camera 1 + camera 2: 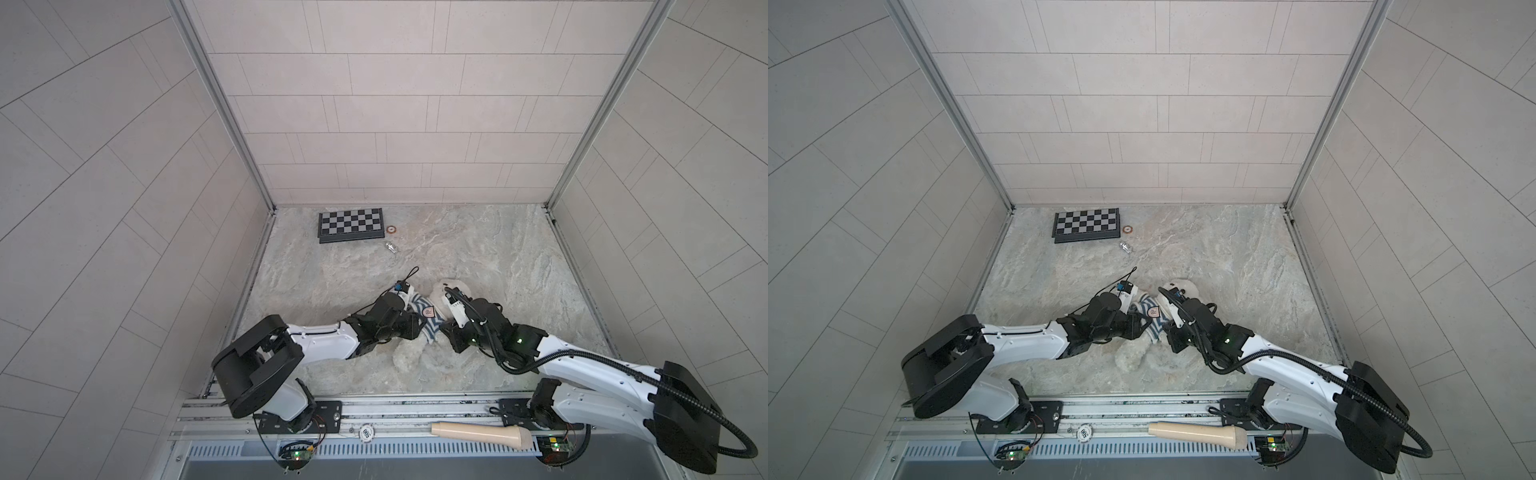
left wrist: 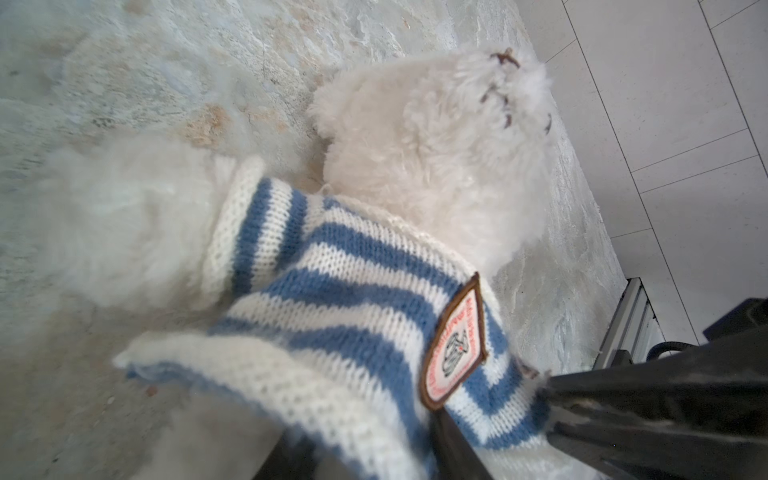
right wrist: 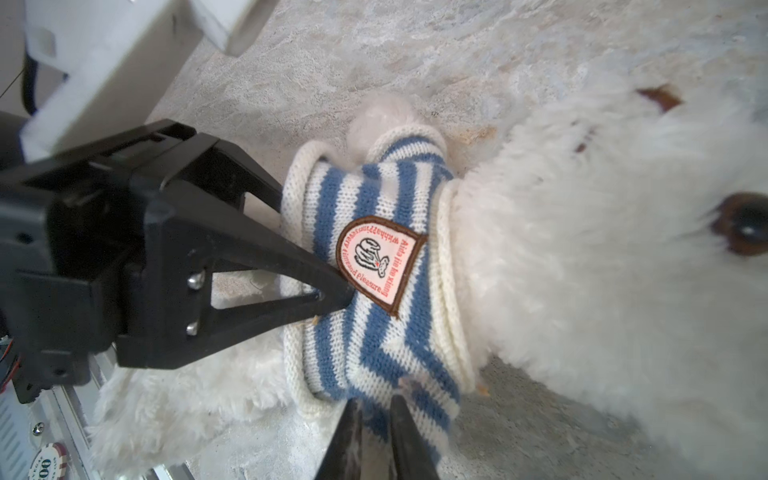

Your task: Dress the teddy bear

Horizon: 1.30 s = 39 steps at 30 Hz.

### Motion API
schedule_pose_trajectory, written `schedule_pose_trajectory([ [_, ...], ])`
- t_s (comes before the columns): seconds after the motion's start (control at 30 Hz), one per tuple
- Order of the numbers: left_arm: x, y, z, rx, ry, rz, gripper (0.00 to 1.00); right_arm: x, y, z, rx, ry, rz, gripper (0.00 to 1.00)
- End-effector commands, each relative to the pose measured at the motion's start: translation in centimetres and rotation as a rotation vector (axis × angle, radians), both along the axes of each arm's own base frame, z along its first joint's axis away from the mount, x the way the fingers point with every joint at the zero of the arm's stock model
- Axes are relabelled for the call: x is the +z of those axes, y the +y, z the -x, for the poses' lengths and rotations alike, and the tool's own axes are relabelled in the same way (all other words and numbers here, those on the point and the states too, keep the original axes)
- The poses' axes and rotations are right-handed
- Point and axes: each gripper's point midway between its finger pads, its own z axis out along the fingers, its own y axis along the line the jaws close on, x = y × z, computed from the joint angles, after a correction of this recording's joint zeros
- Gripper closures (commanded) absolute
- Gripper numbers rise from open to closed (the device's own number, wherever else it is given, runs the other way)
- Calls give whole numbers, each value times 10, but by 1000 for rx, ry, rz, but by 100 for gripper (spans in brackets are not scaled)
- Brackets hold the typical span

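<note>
Pale tiled walls point(image 1: 374, 124) box in a marbled counter point(image 1: 478, 257). Toward the counter's front, the teddy bear point(image 3: 561, 270) lies face up. Its head is through the collar of a blue-striped sweater point(image 2: 332, 311) and one paw point(image 3: 382, 112) is out of a sleeve. The left pincer point(image 3: 316, 251) clamps the hem beside the patch point(image 3: 376, 262), and the right pincer point(image 3: 376, 401) pinches the knit lower down. The step in hand looks like drawing the hem down the belly, which next calls for an even pull toward the legs. Whether the other paw is sleeved is hidden, and in both top views the torso shows between the pincers.
</note>
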Motion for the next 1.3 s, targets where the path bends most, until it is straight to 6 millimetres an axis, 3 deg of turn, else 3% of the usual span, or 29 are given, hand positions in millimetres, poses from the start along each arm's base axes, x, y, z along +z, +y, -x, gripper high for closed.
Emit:
schedule_pose_trajectory([
  [0.0,-19,4,12,-18,51,-43,58,-9,-12,7,-18,6,37,84],
  [0.23,-21,5,14,-17,53,-46,58,-18,-29,17,-40,20,66,84],
  [0.5,-21,4,16,-21,54,-47,58,8,-27,14,-43,-28,20,83],
  [0.77,-20,2,21,-34,49,-43,56,13,-25,15,-37,-23,7,61],
  [0.93,-21,4,24,-34,44,-44,48,7,-22,13,-45,-18,1,47],
  [1.27,-7,7,28,-45,14,-21,39,-21,-29,11,-69,16,67,45],
])
